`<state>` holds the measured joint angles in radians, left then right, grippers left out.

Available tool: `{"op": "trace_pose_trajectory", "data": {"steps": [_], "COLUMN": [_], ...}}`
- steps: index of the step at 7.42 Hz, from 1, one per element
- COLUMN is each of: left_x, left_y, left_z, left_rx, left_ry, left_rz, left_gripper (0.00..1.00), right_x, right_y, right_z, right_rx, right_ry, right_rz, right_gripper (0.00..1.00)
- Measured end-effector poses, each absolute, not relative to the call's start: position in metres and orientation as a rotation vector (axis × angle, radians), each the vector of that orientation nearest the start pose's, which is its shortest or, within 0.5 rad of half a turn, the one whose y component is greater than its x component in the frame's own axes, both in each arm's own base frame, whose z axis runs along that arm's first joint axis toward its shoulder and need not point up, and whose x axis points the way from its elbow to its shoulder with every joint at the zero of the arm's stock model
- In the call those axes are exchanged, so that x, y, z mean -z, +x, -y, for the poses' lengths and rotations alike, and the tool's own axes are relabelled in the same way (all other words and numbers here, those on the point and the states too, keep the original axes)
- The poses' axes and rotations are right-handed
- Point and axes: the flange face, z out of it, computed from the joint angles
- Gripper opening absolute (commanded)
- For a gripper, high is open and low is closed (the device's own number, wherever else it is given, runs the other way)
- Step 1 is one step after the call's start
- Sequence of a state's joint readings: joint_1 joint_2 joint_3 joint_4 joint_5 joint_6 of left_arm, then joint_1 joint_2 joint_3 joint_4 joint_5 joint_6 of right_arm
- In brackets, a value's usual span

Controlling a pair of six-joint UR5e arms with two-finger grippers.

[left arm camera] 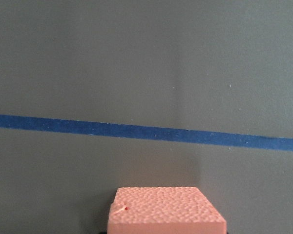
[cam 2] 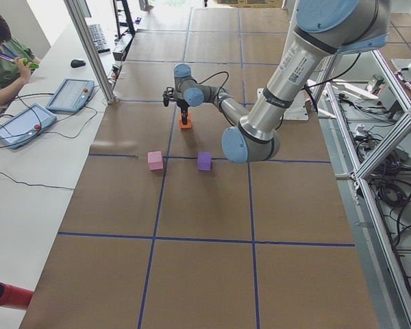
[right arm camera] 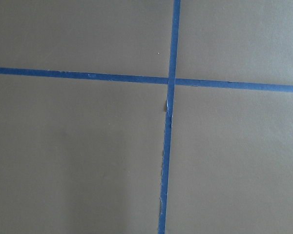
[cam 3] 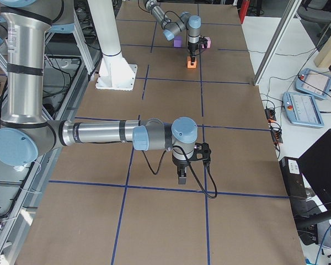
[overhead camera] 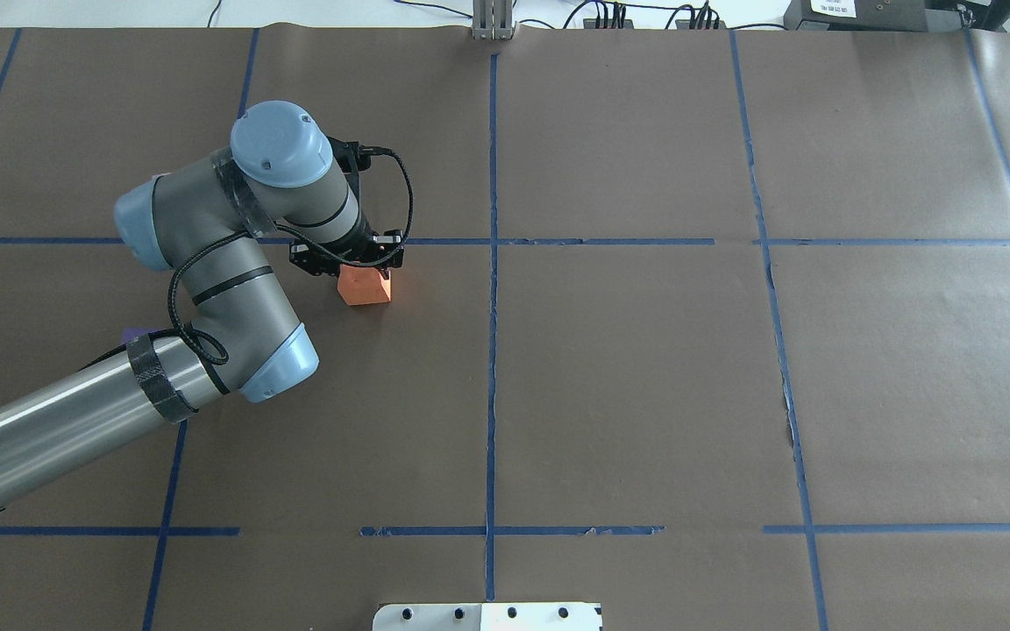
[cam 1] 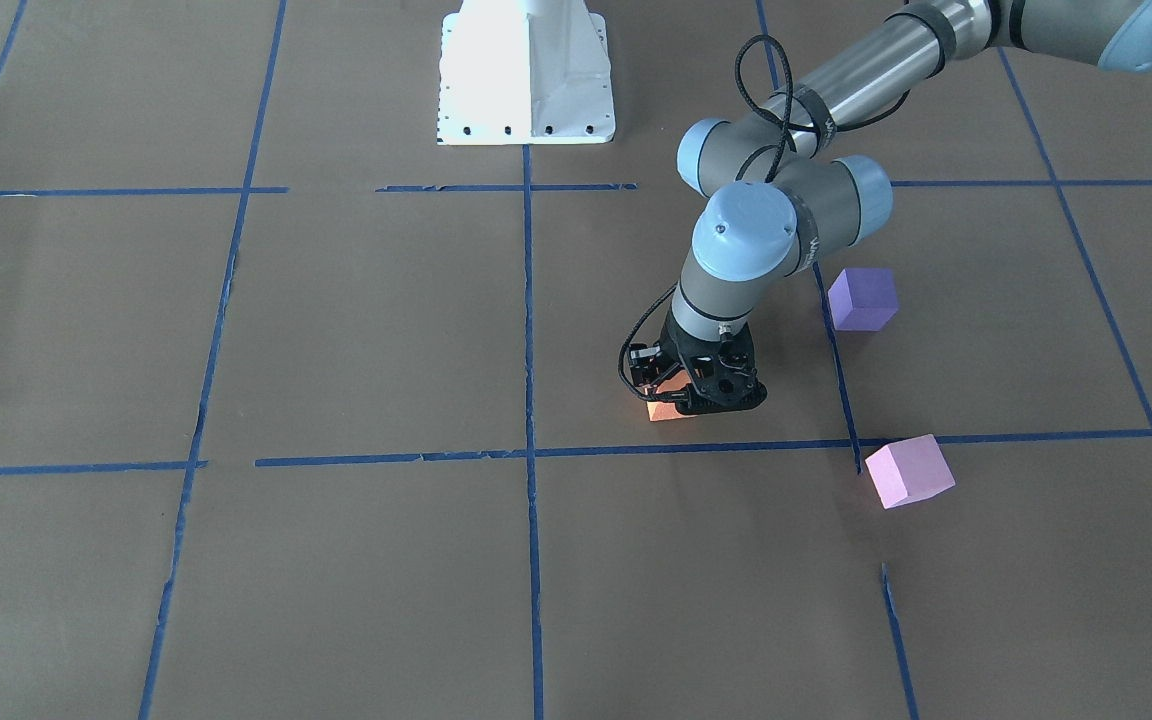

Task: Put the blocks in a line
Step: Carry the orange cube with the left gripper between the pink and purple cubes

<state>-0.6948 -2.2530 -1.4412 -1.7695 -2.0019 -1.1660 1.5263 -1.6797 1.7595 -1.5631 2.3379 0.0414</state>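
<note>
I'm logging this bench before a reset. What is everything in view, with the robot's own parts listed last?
orange block: one, orange, at the left gripper, on the robot's side of a blue tape line.
purple block: one, violet, to the robot's left of the orange one.
pink block: one, pale pink, beside a tape crossing, farther from the robot.
table: one, brown paper with a blue tape grid.
base plate: one, white, at the robot's edge.
operator: one, green top, at the side bench.
control tablets: two, grey, on that bench.
left gripper: one, black, at the orange block; grip unclear.
right gripper: one, black, over bare paper; state unclear.
</note>
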Motion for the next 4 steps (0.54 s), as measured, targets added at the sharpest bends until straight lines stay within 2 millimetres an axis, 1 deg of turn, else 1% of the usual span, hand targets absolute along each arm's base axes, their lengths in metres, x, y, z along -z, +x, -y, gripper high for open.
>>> {"op": "trace_pose_trajectory", "data": {"steps": [1,2,3,4], "left_x": [-0.267,-0.249,-0.246,-0.252], "left_y": [0.483,0.459,0.433,0.4], "left_z": [0.543,0.534,0.523,0.515], "left_rx": [0.12,0.126,0.133,0.124], "left_ry": [0.047,0.038,0.029,0.041], "left_rz": [-0.841,-0.814,-0.787,-0.774], "left_gripper": [0.0,0.0,0.0,0.0], "right_x": [-0.616,-0.616,-0.616,-0.616], "right_y": [0.044,0.044,0.044,0.044], "right_z": [0.453,0.453,0.453,0.453], "right_rx": [0.036,0.036,0.036,0.036], "right_ry": [0.05,0.05,0.05,0.05], "right_rz": [0.769,0.769,0.769,0.769], "right_gripper": [1.0,1.0,1.0,1.0]}}
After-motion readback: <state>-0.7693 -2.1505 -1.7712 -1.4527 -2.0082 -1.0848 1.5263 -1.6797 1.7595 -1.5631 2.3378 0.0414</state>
